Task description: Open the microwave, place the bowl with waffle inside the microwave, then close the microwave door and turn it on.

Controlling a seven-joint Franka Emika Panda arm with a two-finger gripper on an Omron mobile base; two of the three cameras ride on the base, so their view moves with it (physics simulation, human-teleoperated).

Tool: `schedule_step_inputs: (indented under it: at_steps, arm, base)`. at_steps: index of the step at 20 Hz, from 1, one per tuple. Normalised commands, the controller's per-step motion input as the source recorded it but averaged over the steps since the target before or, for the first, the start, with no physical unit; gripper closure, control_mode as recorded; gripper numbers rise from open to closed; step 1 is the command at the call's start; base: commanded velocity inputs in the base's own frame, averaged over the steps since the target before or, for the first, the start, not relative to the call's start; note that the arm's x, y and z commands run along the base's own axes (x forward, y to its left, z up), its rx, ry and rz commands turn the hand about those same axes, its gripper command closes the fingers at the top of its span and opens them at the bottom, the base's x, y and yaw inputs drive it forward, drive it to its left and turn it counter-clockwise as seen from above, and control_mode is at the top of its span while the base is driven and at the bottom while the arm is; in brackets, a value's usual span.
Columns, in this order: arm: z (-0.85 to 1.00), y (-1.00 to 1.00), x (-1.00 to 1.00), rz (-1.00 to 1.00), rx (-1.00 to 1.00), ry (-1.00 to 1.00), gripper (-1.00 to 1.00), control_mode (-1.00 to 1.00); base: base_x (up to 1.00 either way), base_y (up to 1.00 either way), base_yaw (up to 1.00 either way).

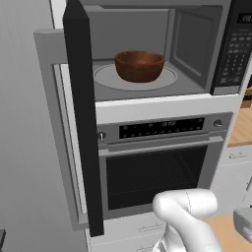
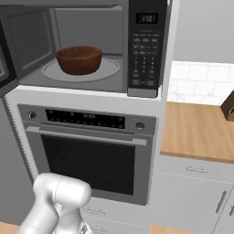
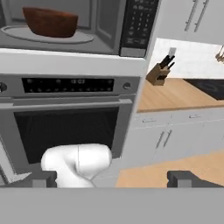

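Note:
The microwave [image 1: 193, 45] [image 2: 146, 50] [image 3: 139, 26] stands open above the oven. Its microwave door [image 1: 82, 113] [image 2: 3, 59] is swung out to the left, edge-on in the left base view. Inside, the reddish-brown bowl [image 1: 139, 66] [image 2: 79, 60] [image 3: 50, 22] sits upright on the glass turntable [image 1: 106, 79] [image 2: 110, 68]. The bowl's wall hides the waffle. My gripper [image 3: 113, 179] is open, its fingertips [image 3: 43, 178] wide apart with nothing between them. It hangs back from the cabinet, at about the microwave's height, looking forward and down.
A silver-trimmed oven [image 1: 157, 172] [image 2: 91, 160] [image 3: 65, 131] with a horizontal bar handle sits under the microwave. To the right runs a wooden counter [image 2: 196, 130] [image 3: 175, 94] with a knife block [image 3: 158, 72] and a black cooktop [image 3: 210, 87]. White drawers lie below.

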Motion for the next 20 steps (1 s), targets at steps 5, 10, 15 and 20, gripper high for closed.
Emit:
schedule_step_inputs:
  at_steps: [5,10,15,20]
  arm:
    - [-0.36,0.58,-0.29,0.06,-0.12,-0.39,-1.00,-1.00]
    - [-0.13,0.91,-0.07,0.04,-0.18,-0.31,-1.00,-1.00]
    - [0.03,1.00,0.00,-0.15,-0.05,-0.14,-1.00,-1.00]
    - [0.19,1.00,0.04,-0.17,-0.07,-0.24,-1.00,-1.00]
  base:
    - [0.00,0.00,0.00]
    - [0.00,0.00,0.00]
    - [0.00,0.00,0.00]
    - [0.00,0.00,0.00]
